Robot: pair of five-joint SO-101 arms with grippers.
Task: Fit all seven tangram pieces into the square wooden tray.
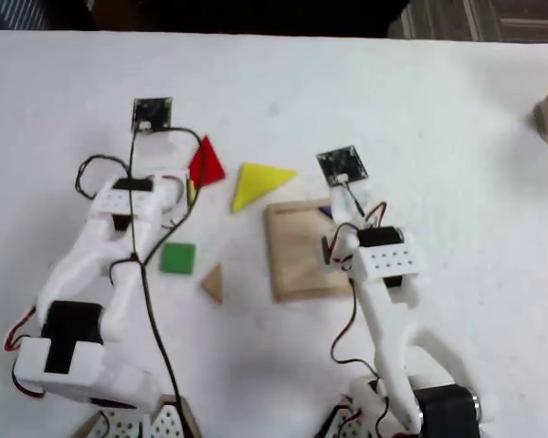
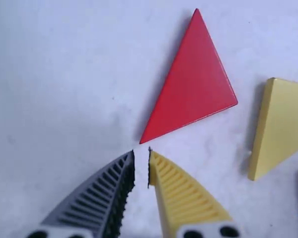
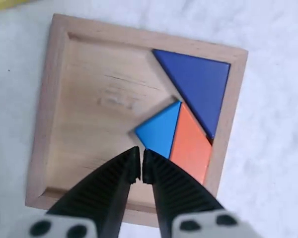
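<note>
Left hand, narrowed to a slit and empty, tips just beside the red triangle. Right hand, equally narrow, over the wooden tray at centre frame.

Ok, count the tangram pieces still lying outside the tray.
4: the red triangle by the left gripper, the yellow triangle beside it, the green square and the tan triangle left of the tray.

Tray floor bare beside dark blue triangle, light blue triangle, orange piece
</note>
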